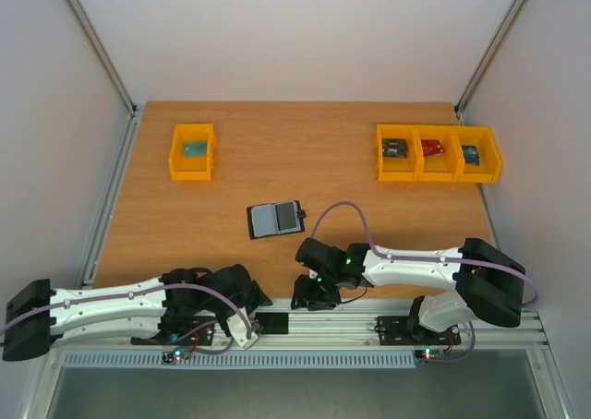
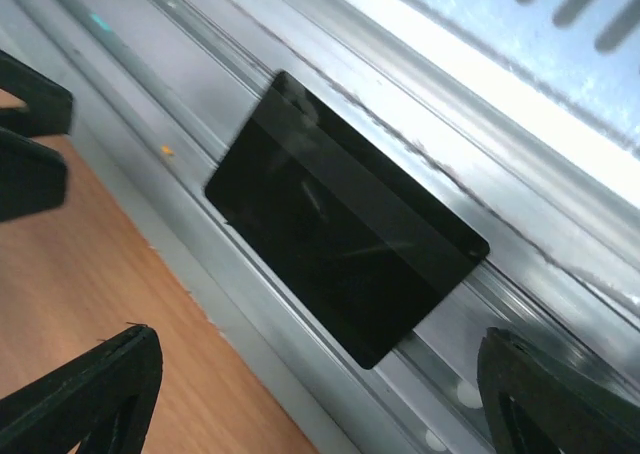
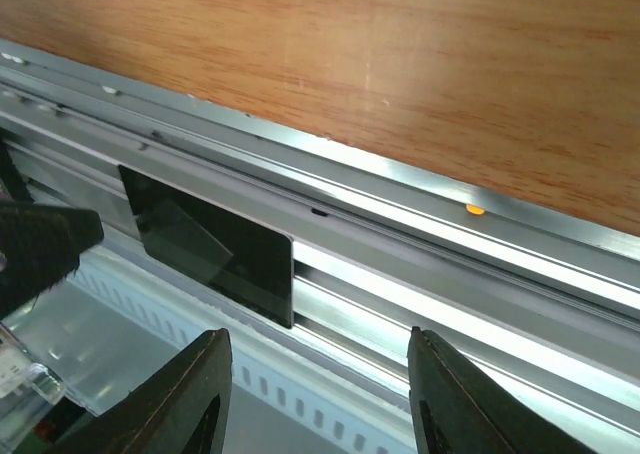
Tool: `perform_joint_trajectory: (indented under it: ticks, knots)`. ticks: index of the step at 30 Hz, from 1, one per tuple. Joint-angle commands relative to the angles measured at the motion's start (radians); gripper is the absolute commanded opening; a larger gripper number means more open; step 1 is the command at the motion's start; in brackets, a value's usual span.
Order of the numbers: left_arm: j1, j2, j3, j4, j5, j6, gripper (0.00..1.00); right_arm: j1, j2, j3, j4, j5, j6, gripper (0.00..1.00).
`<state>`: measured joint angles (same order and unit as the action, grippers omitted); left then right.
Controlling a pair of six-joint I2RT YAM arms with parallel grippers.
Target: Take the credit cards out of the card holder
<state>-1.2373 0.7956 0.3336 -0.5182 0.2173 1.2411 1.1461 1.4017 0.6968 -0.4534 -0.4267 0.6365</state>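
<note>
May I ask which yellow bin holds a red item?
The middle bin of the far-right three; its neighbours hold a dark item and a blue one, the left bin a teal one.

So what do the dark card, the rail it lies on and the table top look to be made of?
The dark card: glossy plastic, probably; it mirrors its surroundings. The rail: bare brushed metal, likely aluminium; silvery, grooved, bright glints. The table top: wood or wood-look laminate; grain streaks, satin sheen.
</note>
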Motion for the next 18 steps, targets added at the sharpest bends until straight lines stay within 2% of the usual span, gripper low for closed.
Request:
perform_joint_trajectory:
  ticks: [1, 4, 8, 12, 18]
  knots:
    - [0.004, 0.091, -0.002, 0.043, -0.041, 0.077, 0.87, 0.002, 0.029, 0.014, -0.045, -0.016, -0.029, 0.48]
    - [0.002, 0.158, 0.006, 0.096, -0.071, 0.055, 0.86, 0.003, 0.034, 0.022, -0.044, -0.017, -0.031, 0.48]
    - [-0.001, 0.173, -0.011, 0.17, -0.03, 0.066, 0.88, 0.003, 0.034, 0.027, -0.048, -0.017, -0.039, 0.48]
    - [-0.009, 0.222, 0.001, 0.215, -0.047, 0.034, 0.89, 0.003, 0.029, 0.016, -0.037, -0.019, -0.031, 0.49]
    - [-0.009, 0.336, 0.04, 0.376, -0.103, -0.082, 0.89, 0.0, 0.014, -0.007, -0.05, -0.012, -0.027, 0.49]
